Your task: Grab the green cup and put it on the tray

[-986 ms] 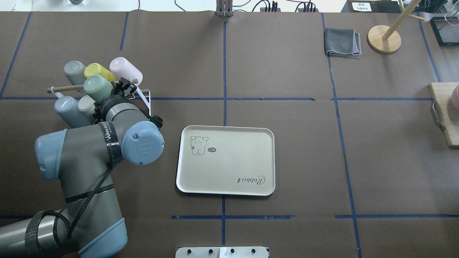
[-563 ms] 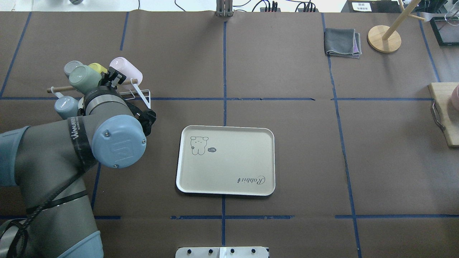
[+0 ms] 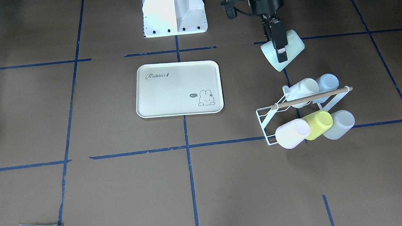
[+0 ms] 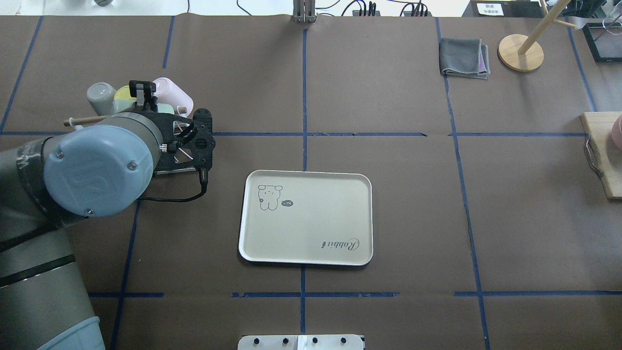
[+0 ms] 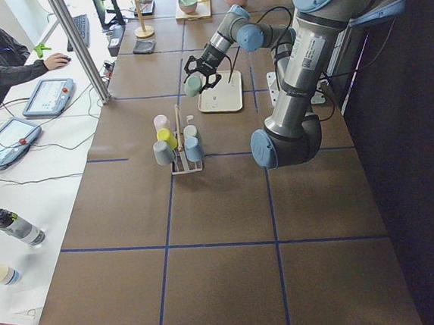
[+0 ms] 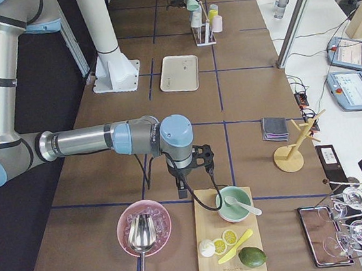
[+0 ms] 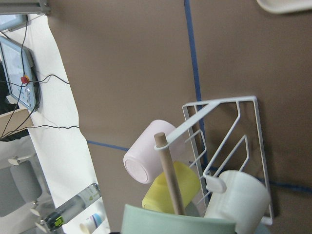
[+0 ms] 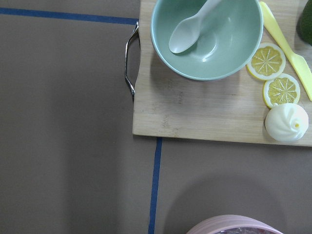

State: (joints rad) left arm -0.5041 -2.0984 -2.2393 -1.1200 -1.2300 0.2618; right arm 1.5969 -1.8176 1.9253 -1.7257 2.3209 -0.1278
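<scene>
- Nearest the robot, the tray (image 3: pixel 170 94) lies flat on the table (image 3: pixel 120 193) in front of the base, with no cup on it yet.
- To the tray's left, the left arm (image 4: pixel 92 167) reaches forward with its wrist turned down. The left tool (image 3: pixel 282 55) hangs fingers-down above the table.
- The tool is clamped on the green cup (image 3: pixel 292 43), with one finger (image 3: pixel 278 37) showing across its wall. The cup hangs in the air, apart from the rack (image 3: pixel 270 116) and touching nothing but the tool.
- The cup is tilted well off upright. Its long axis slants, with the mouth toward the tray's side and the base away from it.
- The tray lies to the cup's right, so the carry likely runs rightward. The cup will probably have to be turned upright before it is set down.
- Farther out, the rack stands on the table with a yellow cup (image 3: pixel 318 120) among those on its pegs.
- Far to the right, the right tool (image 6: pixel 194 162) sits by a wooden board (image 6: pixel 213 243), well apart from the cup. Its fingers are apart.
</scene>
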